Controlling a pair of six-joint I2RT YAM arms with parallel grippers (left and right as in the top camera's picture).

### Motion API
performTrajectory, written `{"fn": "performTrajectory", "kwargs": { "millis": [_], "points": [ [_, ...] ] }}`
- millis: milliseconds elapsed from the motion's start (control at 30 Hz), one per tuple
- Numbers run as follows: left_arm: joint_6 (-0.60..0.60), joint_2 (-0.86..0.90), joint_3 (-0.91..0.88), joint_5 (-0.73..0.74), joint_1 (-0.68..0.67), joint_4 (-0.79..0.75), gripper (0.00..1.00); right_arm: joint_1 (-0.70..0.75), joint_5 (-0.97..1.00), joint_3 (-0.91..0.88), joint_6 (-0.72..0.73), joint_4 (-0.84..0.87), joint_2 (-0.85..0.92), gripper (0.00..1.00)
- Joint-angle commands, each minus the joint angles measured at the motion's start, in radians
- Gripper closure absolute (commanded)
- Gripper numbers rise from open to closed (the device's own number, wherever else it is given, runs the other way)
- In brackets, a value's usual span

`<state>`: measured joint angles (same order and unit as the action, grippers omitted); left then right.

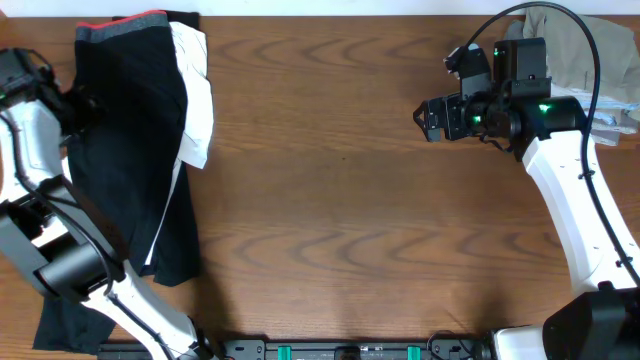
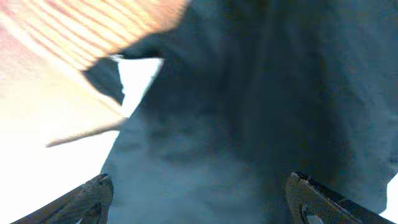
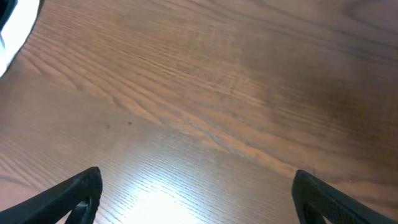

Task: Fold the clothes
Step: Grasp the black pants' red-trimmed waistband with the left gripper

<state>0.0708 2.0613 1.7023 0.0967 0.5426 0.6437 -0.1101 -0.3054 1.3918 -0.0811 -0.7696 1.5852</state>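
Pants (image 1: pixel 130 150) lie down the left side of the overhead frame: long, black, with the grey waistband (image 1: pixel 120 25) and its red-orange edge at the top and the legs running to the lower left corner. A white garment (image 1: pixel 195 90) sits against their right edge near the top, partly under the black cloth.

My left gripper (image 1: pixel 85 100) is over the upper left part of the pants, just below the waistband (from overhead it is dark on dark, so its exact outline is hard to make out). In the left wrist view my left gripper (image 2: pixel 199 183) has its two fingertips standing wide apart at the bottom corners, with nothing pinched between them. The black fabric (image 2: pixel 261 93) fills most of that frame directly beneath, and a strip of the wooden table (image 2: pixel 62 37) shows at the upper left.

My right gripper (image 1: pixel 425 118) hangs over bare table (image 1: pixel 330 200) in the upper right of the overhead frame, well apart from the pants, jaws pointing left. Seen from the right wrist, my right gripper (image 3: pixel 196 176) is spread wide as well, holding nothing, with only wood grain (image 3: pixel 217 81) below. Behind that arm, a khaki-beige garment (image 1: pixel 570 50) lies in the upper right corner.
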Motion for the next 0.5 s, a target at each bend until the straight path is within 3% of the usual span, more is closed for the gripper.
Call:
{"fn": "performTrajectory", "kwargs": {
  "millis": [0,267,467],
  "points": [
    [-0.010,0.043,0.014,-0.015,0.029,-0.011,0.10,-0.022,0.002,0.018,-0.002,-0.020,-0.001,0.05],
    [-0.037,0.121,0.013,-0.003,0.112,-0.055,0.16,-0.022,0.002,0.018,-0.002,-0.066,-0.001,0.07],
    [-0.076,0.173,0.013,0.130,0.161,-0.059,0.23,-0.022,0.002,0.018,-0.002,-0.069,-0.001,0.07]
  ]
}}
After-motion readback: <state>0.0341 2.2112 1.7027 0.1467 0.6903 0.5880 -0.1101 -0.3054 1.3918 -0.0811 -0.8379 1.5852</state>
